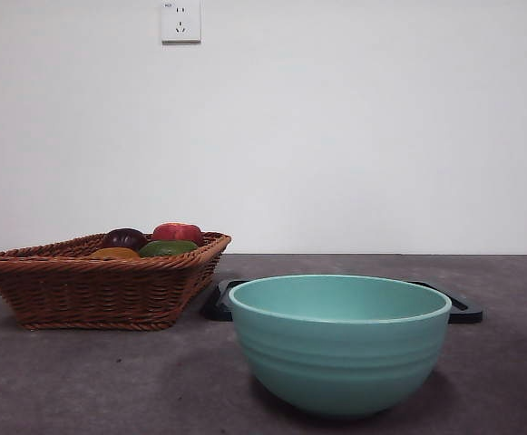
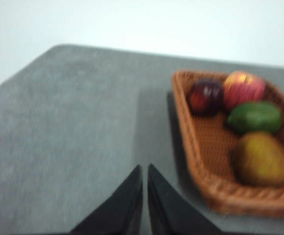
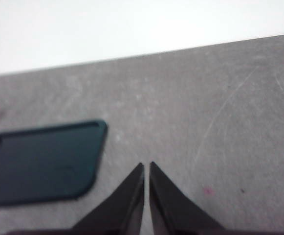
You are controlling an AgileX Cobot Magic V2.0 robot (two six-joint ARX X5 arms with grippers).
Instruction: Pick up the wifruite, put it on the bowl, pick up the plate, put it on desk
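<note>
Bowl [image 1: 339, 343] nearest, upright on desk [image 1: 109, 381], nothing visible inside. Dark plate [image 1: 458, 310] flat behind it. Wicker basket [image 1: 91, 290] farther back holds wifruite [image 2: 262, 159], long axis along the basket, plus green fruit [image 2: 255, 116], purple fruit [image 2: 205, 97], red apple [image 2: 243, 88]. Left gripper [image 2: 144, 169] pinched together, beside basket, well apart from wifruite. Right gripper [image 3: 146, 166] pinched together near plate.

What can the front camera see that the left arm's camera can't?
Only the front view shows the bowl, the dark plate behind it, and a wall socket. Only the left wrist view shows the left gripper, jaws together above the desk. Both show the basket with the wifruite, green fruit, purple fruit and red fruit.
</note>
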